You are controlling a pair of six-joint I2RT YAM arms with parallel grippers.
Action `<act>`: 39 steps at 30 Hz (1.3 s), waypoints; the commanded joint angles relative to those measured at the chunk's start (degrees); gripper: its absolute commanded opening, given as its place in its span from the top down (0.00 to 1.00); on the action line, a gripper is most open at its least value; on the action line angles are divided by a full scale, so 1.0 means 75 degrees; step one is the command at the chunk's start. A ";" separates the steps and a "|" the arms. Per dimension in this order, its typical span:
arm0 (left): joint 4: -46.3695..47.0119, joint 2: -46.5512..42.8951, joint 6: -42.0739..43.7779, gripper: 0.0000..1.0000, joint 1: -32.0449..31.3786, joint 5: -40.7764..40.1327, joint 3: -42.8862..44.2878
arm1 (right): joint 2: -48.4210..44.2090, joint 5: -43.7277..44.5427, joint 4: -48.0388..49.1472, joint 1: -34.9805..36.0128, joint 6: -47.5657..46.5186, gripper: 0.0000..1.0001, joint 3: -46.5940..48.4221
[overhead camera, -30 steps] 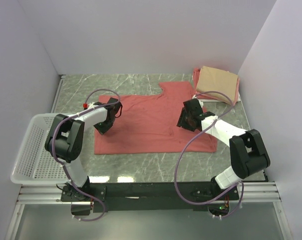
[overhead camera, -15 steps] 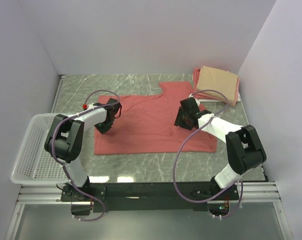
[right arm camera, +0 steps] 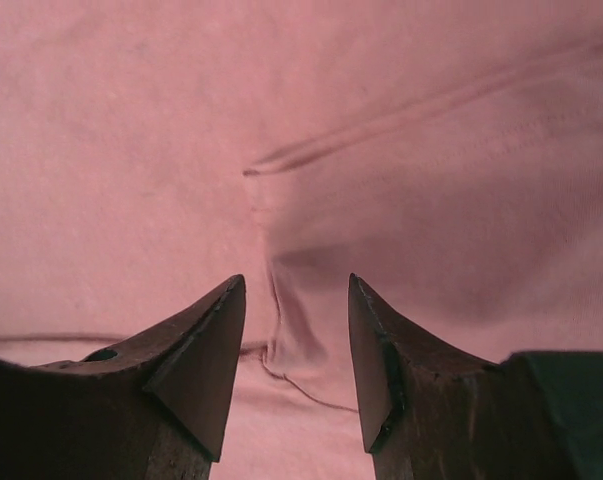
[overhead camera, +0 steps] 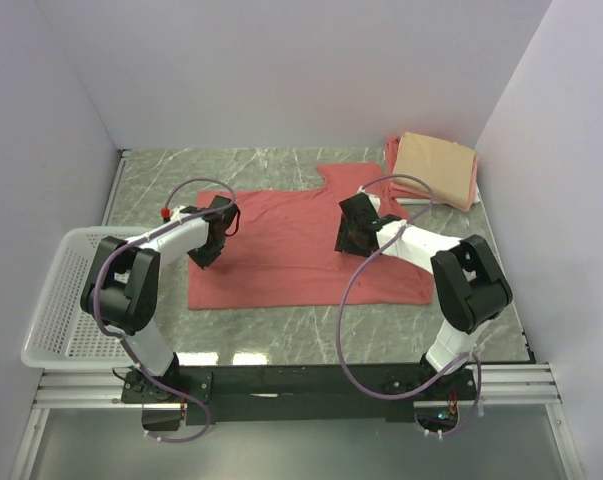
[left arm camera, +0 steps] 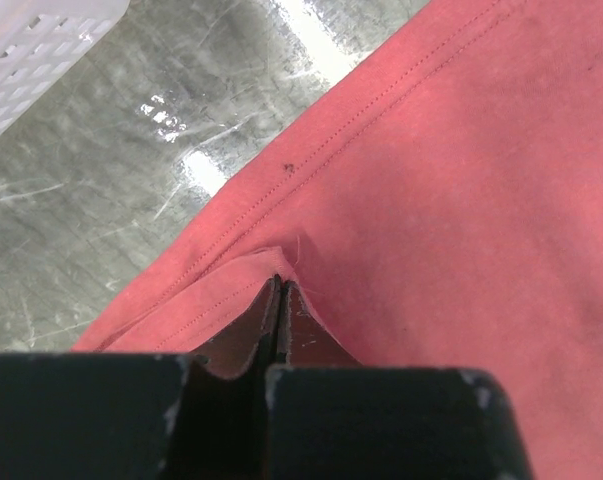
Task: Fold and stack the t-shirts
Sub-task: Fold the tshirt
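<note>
Red t-shirt (overhead camera: 281,250) lies flat on table (overhead camera: 231,170). L gripper (left arm camera: 279,288) pinches its hem; R gripper (right arm camera: 296,330) hangs part-open over a seam, nothing held — lifting now could drag cloth lopsided.

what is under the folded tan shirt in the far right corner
A folded pink t-shirt lies under the tan t-shirt; only its edges show. The rest is covered; a white edge of something shows further beneath.
</note>
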 commanded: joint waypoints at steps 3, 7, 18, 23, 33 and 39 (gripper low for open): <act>-0.0039 -0.0375 0.0053 0.99 0.0034 0.0034 -0.0084 | 0.0390 0.0734 -0.0139 0.0316 -0.0115 0.48 0.0632; -0.0027 -0.0410 0.0064 0.99 0.0034 0.0080 -0.0107 | 0.0659 0.1249 -0.0304 0.0364 -0.0033 0.50 0.0878; 0.0043 -0.0457 0.0076 0.99 0.0022 0.0116 -0.0189 | 0.1245 0.1730 -0.0585 0.0422 -0.0021 0.53 0.1581; 0.0020 -0.0469 0.0088 0.99 0.0022 0.0116 -0.0166 | 0.1397 0.1695 -0.0503 0.0446 -0.0033 0.58 0.1605; 0.0008 -0.0539 0.0064 0.99 0.0022 0.0116 -0.0201 | 0.1469 0.1848 -0.0562 0.0481 0.0014 0.75 0.1675; -0.0074 -0.0656 0.0041 0.99 0.0011 0.0104 -0.0201 | 0.1082 0.1976 -0.0538 0.0481 0.0096 1.00 0.1465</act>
